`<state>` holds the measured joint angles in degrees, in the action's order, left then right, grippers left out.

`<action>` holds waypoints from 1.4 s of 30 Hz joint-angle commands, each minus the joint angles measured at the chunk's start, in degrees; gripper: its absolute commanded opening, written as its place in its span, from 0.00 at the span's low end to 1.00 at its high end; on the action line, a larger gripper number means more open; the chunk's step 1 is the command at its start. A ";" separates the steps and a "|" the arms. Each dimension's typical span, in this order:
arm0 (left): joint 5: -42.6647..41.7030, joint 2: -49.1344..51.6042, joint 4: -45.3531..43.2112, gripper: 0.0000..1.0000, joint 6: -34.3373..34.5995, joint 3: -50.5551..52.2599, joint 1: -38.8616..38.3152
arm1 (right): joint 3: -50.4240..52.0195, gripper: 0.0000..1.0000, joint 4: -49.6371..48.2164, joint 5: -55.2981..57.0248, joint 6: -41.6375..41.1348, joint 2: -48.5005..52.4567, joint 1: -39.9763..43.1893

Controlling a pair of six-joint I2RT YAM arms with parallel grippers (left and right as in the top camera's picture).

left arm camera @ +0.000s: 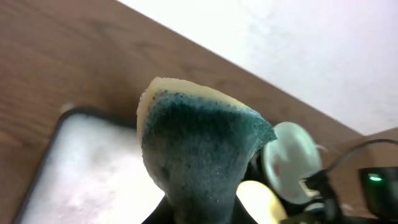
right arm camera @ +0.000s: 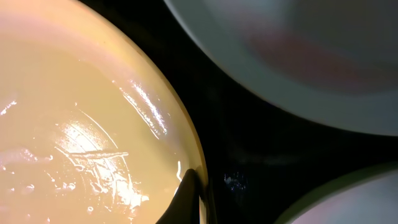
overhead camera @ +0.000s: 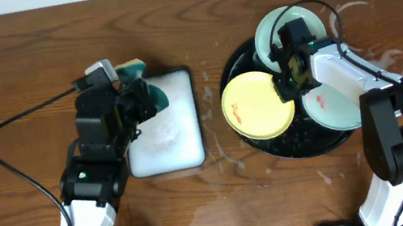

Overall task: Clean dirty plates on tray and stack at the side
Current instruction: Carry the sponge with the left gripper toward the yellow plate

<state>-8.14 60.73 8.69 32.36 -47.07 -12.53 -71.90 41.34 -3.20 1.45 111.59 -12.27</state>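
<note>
So — tray (overhead camera: pixel 233 65): glossy, black and round, on the right of the wooden surface (overhead camera: pixel 11 54), carrying all three plates.
Yellow plate (overhead camera: pixel 254 108): lay on the tray's left side, its edge reaching over the tray's rim; red-orange smears on its left part, a wet sheen in the right wrist view.
Mint-white plates: one (overhead camera: pixel 274 28) at the tray's far side, one (overhead camera: pixel 336 107) at its near right with a red smear — both partly under the right arm (overhead camera: pixel 341 65).
Right jaws: closed on the yellow plate's right rim, one dark fingertip (right arm camera: pixel 185 202) resting on it.
Left jaws: clamped on a yellow-and-green sponge (left arm camera: pixel 199 149), held over the far end of the foam-filled white tray (overhead camera: pixel 178 145).
</note>
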 commanded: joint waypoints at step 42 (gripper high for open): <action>-5.40 17.09 -10.27 0.08 5.07 -0.26 -14.51 | 0.46 0.01 4.68 6.16 -4.57 -1.84 -1.64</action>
<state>-13.26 76.16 -0.38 36.25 -47.07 -25.96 -72.36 46.17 5.15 -2.37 110.48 -13.72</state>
